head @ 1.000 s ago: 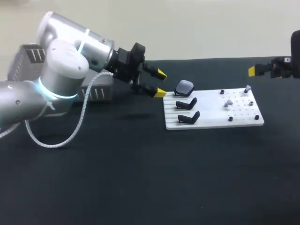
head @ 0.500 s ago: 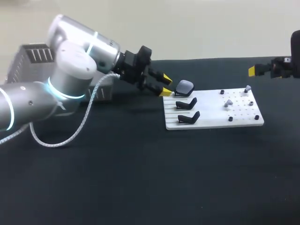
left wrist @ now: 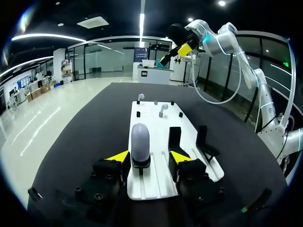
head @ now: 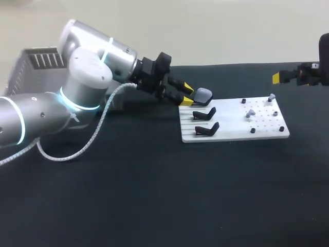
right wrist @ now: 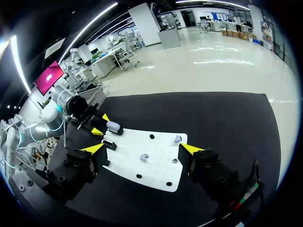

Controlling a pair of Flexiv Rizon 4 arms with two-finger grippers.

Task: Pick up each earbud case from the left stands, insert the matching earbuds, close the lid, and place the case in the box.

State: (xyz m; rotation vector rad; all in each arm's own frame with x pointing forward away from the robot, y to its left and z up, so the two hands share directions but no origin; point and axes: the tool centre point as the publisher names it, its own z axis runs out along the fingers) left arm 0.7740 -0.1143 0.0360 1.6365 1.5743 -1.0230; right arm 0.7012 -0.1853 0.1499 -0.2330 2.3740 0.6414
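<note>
Earbud case (left wrist: pixel 140 144) sits on its stand (left wrist: pixel 140 164), between spread fingers of left gripper (left wrist: pixel 149 156), ungripped. Right gripper (right wrist: pixel 142 148) gapes wide, empty, well apart.

One white board (head: pixel 231 135). Three black stands (head: pixel 204 114); the one at the board's 11 o'clock carries the single earbud case (head: pixel 202 94). Two grey earbuds (head: pixel 250 112). Four black pegs (head: pixel 252 130). One box (head: pixel 36 62).
</note>
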